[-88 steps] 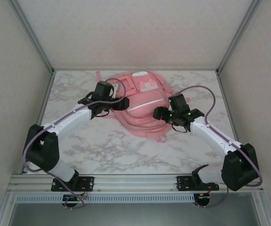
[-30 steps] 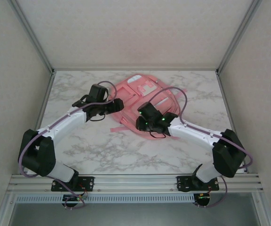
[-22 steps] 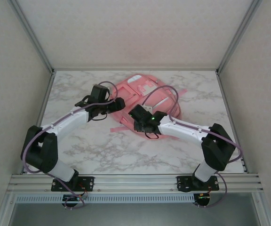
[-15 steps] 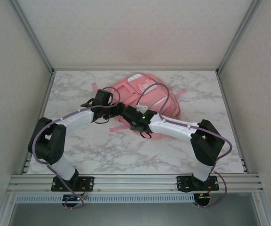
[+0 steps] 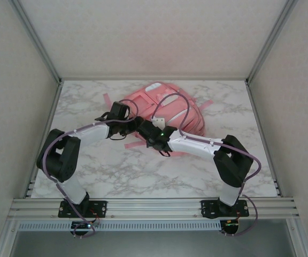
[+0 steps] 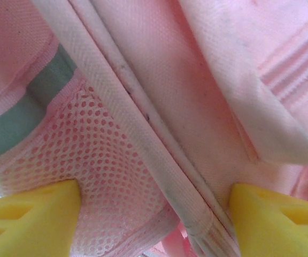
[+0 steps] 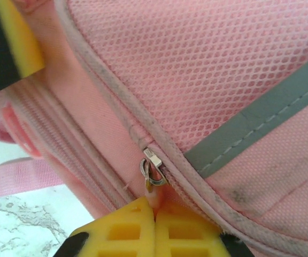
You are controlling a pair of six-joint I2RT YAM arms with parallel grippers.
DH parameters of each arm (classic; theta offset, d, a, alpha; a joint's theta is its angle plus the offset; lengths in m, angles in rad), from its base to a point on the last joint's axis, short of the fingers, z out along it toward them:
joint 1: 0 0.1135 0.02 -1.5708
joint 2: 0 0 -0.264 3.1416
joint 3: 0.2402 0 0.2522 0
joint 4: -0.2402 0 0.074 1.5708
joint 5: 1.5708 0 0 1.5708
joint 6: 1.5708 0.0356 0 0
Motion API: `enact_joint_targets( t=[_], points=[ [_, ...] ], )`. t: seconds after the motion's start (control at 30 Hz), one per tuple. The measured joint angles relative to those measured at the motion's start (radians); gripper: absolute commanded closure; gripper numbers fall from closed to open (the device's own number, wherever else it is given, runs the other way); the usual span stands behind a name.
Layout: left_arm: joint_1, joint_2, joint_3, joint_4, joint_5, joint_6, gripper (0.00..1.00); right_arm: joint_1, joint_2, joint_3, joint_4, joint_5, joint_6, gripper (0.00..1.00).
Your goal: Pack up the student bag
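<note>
Pinching the backpack's (image 7: 223, 69) zipper pull (image 7: 151, 181), our right gripper (image 7: 154, 213) has its yellow fingers pressed together on the pink tab. Our left gripper (image 6: 154, 211) stands wide open, a white-trimmed seam (image 6: 143, 134) of the fabric running between its fingers. We see the backpack lying on the marble table (image 5: 111, 174), towards the far side, near the middle.

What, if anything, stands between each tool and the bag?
Nothing visible. The right tool is shut on the zip pull of the bag. The left tool has its fingers either side of a fold of the fabric; whether they grip it is unclear.
</note>
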Motion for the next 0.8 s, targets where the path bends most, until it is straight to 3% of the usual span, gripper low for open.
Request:
enact_joint_targets(
  t=[0.1, 0.23, 0.53, 0.7, 0.8],
  points=[
    [-0.003, 0.047, 0.040, 0.003, 0.005, -0.003, 0.64, -0.015, -0.026, -0.028, 0.027, -0.061, -0.047, 1.00],
    [-0.011, 0.100, 0.100, 0.003, 0.005, 0.002, 0.77, -0.056, -0.092, -0.090, 0.048, -0.173, -0.105, 1.00],
    [0.010, 0.169, 0.208, -0.032, -0.033, 0.024, 0.78, -0.195, -0.255, -0.298, 0.074, -0.358, -0.231, 1.00],
    [0.015, 0.171, 0.233, -0.071, -0.036, 0.040, 0.77, -0.273, -0.306, -0.328, 0.056, -0.404, -0.276, 1.00],
    [0.020, 0.171, 0.234, -0.070, -0.027, 0.040, 0.78, -0.288, -0.321, -0.315, 0.035, -0.407, -0.274, 0.87]
  ],
)
